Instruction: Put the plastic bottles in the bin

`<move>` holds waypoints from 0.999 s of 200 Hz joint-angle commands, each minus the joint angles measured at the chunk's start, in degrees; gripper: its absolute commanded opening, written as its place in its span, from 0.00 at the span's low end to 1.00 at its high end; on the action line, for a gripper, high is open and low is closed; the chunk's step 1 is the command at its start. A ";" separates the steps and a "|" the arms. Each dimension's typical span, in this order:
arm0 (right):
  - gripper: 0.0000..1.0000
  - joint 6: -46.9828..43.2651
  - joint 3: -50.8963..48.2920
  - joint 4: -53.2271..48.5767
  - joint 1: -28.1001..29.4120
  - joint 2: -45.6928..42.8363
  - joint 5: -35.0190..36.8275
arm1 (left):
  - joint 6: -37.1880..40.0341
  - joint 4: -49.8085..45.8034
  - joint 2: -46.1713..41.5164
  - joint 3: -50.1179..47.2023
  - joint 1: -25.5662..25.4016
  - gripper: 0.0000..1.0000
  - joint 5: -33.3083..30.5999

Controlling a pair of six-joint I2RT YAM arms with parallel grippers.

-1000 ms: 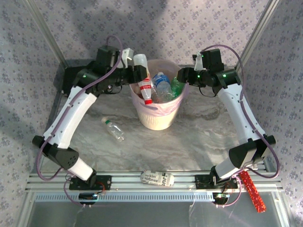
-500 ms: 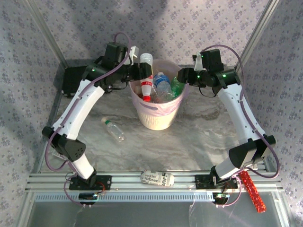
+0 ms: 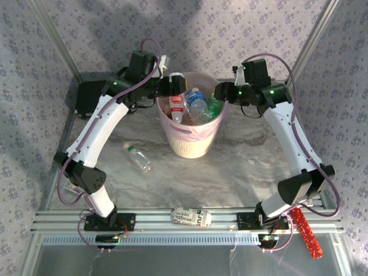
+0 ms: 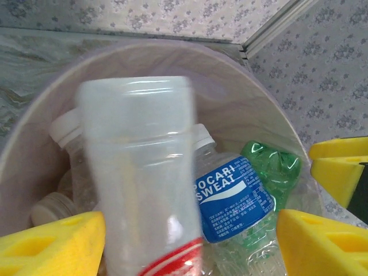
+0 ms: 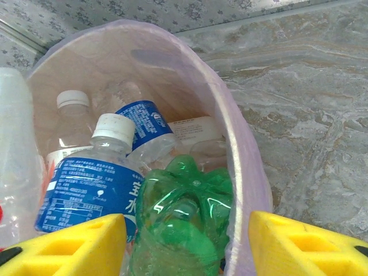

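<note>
The pale pink bin (image 3: 190, 141) stands at the table's far middle, holding several bottles. My left gripper (image 3: 174, 86) hovers over its left rim. In the left wrist view the left gripper (image 4: 192, 244) is open, and a blurred clear bottle with a red label (image 4: 138, 172) drops between the yellow fingers (image 4: 52, 241) into the bin (image 4: 172, 63). A blue-label bottle (image 4: 230, 198) and a green bottle (image 4: 270, 167) lie inside. My right gripper (image 5: 187, 244) is open astride the right rim (image 5: 241, 149), above the green bottle (image 5: 184, 224). One clear bottle (image 3: 137, 156) lies on the table.
A flat white printed packet (image 3: 191, 217) rests on the front rail between the arm bases. A red strip (image 3: 305, 233) lies by the right base. A black case (image 3: 86, 95) sits behind the left arm. Patterned walls close the back and sides.
The red-label bottle has sunk from above the rim down into the bin, released by my left gripper. The left arm's elbow has shifted right. The right arm has stayed still.
</note>
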 commanded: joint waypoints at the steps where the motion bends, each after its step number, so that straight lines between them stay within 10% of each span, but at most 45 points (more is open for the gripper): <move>1: 0.60 -1.41 2.79 -1.81 0.74 -0.93 1.17 | 3.24 -2.33 -3.37 0.93 0.91 0.74 -2.95; 113: 0.60 -1.97 3.00 -2.14 1.10 -0.77 1.79 | -3.39 5.66 -32.15 -43.76 21.51 0.81 -1.47; 200: 0.66 -1.94 2.27 -2.82 0.92 -1.41 1.88 | -18.85 29.09 -33.69 -75.07 24.12 1.00 2.67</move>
